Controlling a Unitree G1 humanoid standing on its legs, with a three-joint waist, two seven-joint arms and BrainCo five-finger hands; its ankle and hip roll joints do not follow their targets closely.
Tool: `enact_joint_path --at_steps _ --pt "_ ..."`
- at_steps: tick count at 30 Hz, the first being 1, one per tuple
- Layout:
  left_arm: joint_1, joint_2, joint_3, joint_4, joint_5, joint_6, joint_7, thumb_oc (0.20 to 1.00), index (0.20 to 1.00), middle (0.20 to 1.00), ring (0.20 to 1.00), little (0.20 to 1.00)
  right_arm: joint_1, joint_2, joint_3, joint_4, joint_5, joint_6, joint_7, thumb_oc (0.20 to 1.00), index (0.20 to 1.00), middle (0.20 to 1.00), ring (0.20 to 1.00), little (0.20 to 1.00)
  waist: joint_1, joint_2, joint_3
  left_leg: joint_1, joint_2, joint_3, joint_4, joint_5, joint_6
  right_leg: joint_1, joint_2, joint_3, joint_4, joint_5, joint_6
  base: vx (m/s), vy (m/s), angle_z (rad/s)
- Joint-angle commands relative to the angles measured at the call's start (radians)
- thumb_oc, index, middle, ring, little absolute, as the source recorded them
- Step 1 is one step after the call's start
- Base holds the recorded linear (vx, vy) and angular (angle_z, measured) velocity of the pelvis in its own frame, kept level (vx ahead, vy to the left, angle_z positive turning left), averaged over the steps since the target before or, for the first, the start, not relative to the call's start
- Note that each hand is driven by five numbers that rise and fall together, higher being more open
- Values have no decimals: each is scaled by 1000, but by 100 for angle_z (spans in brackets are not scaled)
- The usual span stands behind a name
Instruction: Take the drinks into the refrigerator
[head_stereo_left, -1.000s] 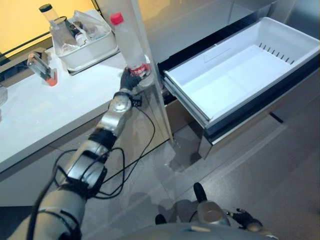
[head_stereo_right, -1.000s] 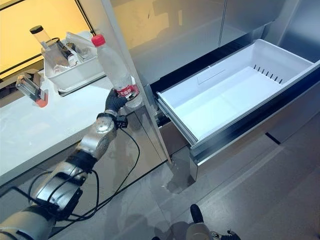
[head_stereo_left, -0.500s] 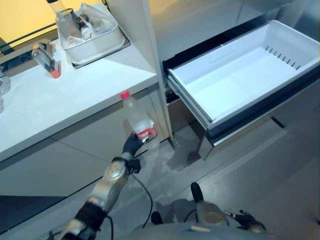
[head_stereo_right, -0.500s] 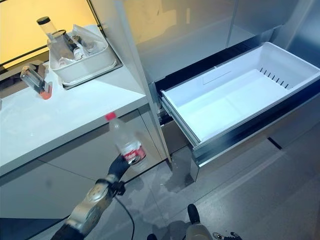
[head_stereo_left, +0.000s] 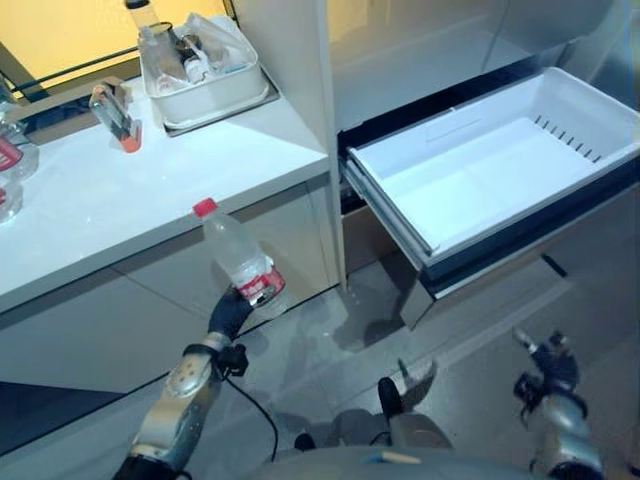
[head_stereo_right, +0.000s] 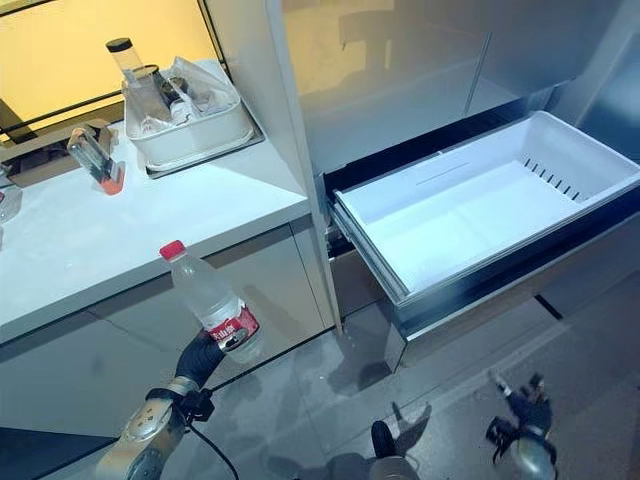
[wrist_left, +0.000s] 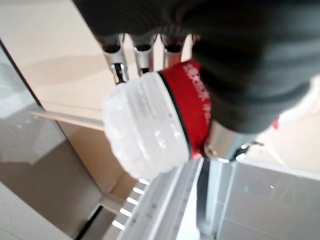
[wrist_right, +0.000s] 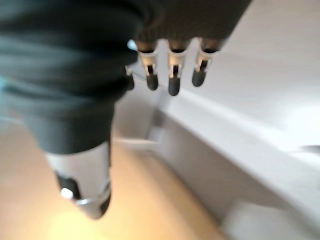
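The left hand (head_stereo_left: 231, 312) was curled round the lower body of a clear plastic bottle (head_stereo_left: 238, 262), its fingers (wrist_left: 120, 65) and thumb closed on the red label band, as the left wrist view showed from the bottle's base. The bottle was in the air in front of the desk's (head_stereo_left: 120, 215) cabinet face, below the desk top and left of the open refrigerator drawer (head_stereo_left: 500, 165).

A second earlier the same hand had held the bottle up at the desk's edge, beside the tall panel; half a second earlier it had come down in front of the cabinet. By this moment the bottle was clear of the desk top and the whole view had shifted, so the camera had moved as well. The right hand (head_stereo_right: 520, 410) had risen into sight low beside the drawer, its fingers (wrist_right: 172, 70) hanging fairly straight and holding nothing. That suggested the pick-up was done and the carry toward the empty white drawer was under way, with the bottle not yet over it.

The bottle's long axis stood close to upright, leaning so that the red cap (head_stereo_right: 172, 249) pointed up and toward the robot's left, base low in the hand.

Other bottles stayed in the white tray (head_stereo_right: 195, 140) on the desk.
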Motion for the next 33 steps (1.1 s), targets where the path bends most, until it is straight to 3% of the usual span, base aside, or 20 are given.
enact_joint_path --at_steps 1,5,11,17,21,26,30,31,33 --pt "-90 -17 75 -80 41 -119 18 200 200 200 200 200 -9 -26 -75 -162 -74 -113 -70 1000 1000 1000 1000 1000 -15 -20 -55 -25 8 -60 8 -16 12 92 -34 -31 23 -148 56 19 17 -4" --pt "-90 -41 96 -79 73 -122 43 200 200 200 200 200 -3 -6 -89 -455 -165 -124 -57 1000 1000 1000 1000 1000 -18 -26 -69 -15 7 -58 8 -22 16 96 -34 -31 28 -151 53 3 13 -4" --pt "-83 -63 118 -73 104 -132 67 200 200 200 200 200 -19 -25 -77 -694 -282 -109 -10 1000 1000 1000 1000 1000 -9 -39 -93 -8 6 -61 8 -28 20 101 -32 -31 41 -160 50 -2 4 -2" --pt "-88 -62 125 -66 128 -137 72 200 200 200 200 200 -61 -75 -40 -755 -333 -89 25 1000 1000 1000 1000 1000 5 -51 -111 1 5 -64 8 -33 25 104 -32 -30 56 -168 47 19 5 0" --pt "-115 -48 103 -41 153 -131 54 200 200 200 200 200 -156 -208 42 -733 -356 -45 110 1000 1000 1000 1000 1000 33 -67 -133 7 2 -69 8 -34 24 117 -34 -38 53 -170 48 -8 -5 0" --pt "-148 -31 49 -5 163 -118 31 200 200 200 200 200 -267 -344 149 -679 -253 -12 212 1000 1000 1000 1000 1000 54 -79 -144 6 0 -76 8 -29 22 123 -39 -47 49 -169 51 -1 -3 1" --pt "-223 25 -28 34 221 -108 16 200 200 200 200 200 -449 -529 348 -550 -169 64 305 1000 1000 1000 1000 1000 79 -89 -158 12 -3 -85 8 -36 18 139 -45 -58 51 -178 57 -8 -2 7" --pt "-225 23 -24 35 222 -109 16 200 200 200 200 200 -461 -531 356 -543 -167 62 306 1000 1000 1000 1000 1000 77 -89 -155 6 -3 -83 8 -25 17 131 -45 -57 54 -170 55 33 8 12" --pt "-300 91 -68 49 278 -108 12 200 200 200 200 200 -597 -599 503 -425 -114 105 350 1000 1000 1000 1000 1000 90 -91 -164 14 -3 -88 8 -33 14 145 -47 -66 50 -177 57 13 9 8"
